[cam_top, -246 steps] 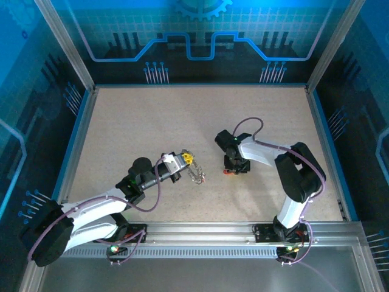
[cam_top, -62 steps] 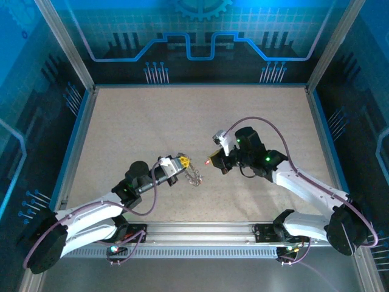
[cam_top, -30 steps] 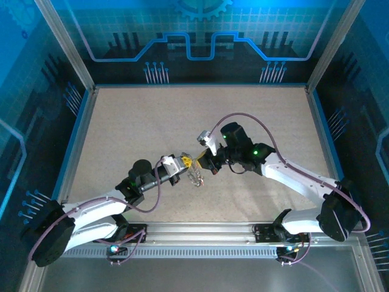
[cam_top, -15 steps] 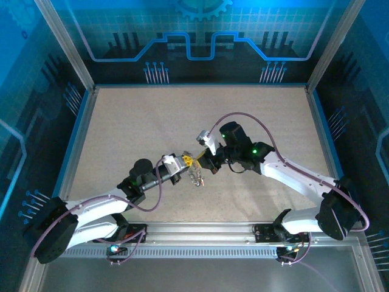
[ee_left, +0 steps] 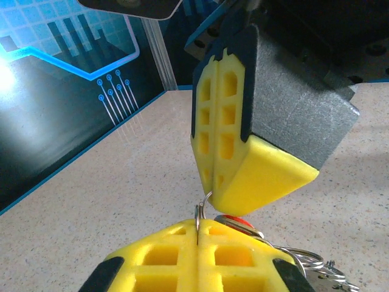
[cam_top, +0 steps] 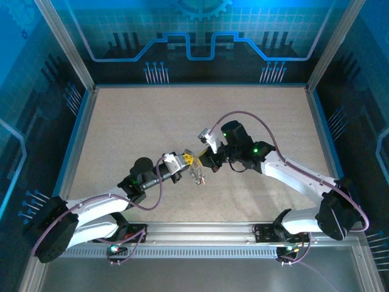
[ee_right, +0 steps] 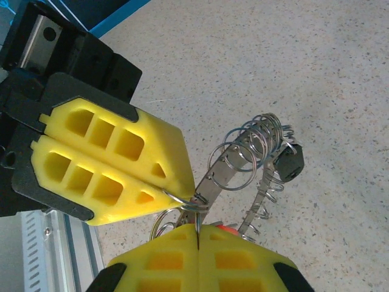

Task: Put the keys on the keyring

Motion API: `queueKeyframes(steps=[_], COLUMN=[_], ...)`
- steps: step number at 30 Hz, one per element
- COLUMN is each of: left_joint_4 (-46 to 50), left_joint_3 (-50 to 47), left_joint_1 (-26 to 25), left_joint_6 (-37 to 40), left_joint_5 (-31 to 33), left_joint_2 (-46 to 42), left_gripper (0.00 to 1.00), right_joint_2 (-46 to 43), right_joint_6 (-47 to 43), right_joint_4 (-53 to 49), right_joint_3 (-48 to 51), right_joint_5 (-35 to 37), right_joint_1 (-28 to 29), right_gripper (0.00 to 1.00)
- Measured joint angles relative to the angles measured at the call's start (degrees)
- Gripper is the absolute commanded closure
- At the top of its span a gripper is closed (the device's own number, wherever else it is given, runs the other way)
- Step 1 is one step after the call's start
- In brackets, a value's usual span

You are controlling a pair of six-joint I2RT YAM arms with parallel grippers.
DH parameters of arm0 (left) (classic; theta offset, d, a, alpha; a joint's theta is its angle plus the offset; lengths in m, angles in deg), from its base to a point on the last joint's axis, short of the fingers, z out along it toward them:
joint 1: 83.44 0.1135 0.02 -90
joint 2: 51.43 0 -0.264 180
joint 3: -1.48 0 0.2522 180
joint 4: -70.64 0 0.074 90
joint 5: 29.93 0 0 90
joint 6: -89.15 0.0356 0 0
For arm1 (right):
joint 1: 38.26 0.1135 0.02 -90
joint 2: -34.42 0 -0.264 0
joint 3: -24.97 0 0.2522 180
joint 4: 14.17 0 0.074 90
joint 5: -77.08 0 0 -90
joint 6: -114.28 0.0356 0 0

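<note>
Left gripper (ee_right: 164, 190) pinches the keyring (ee_right: 213, 179) from nine o'clock; right gripper (ee_right: 199, 230) clamps it from the right, silvery rings (ee_right: 266, 131) crowding.

A speckled beige tabletop (cam_top: 152, 115) is enclosed by blue-lit circuit-pattern walls (cam_top: 194, 36) at 9, 12 and 3 o'clock, with an aluminium rail (cam_top: 206, 230) at 6.

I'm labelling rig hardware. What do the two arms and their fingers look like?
The left arm and right arm have white links, black joints, looping purple cables and green lights. Their fingers are yellow, pierced with square holes, backed in black.
</note>
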Motion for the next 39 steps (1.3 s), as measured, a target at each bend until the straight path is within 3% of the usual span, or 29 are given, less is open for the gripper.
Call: queueKeyframes(steps=[39], left_joint_4=[1.22], left_joint_3=[0.0], left_joint_1=[0.15], left_joint_6=[0.0], left_joint_5=[-0.02], left_joint_2=[-0.02], left_gripper=[1.0], right_joint_2=[-0.2], right_joint_6=[0.79], right_joint_4=[2.62], right_joint_3=[0.0], right_joint_5=[-3.48], right_joint_1=[-0.85], right_gripper=[1.0])
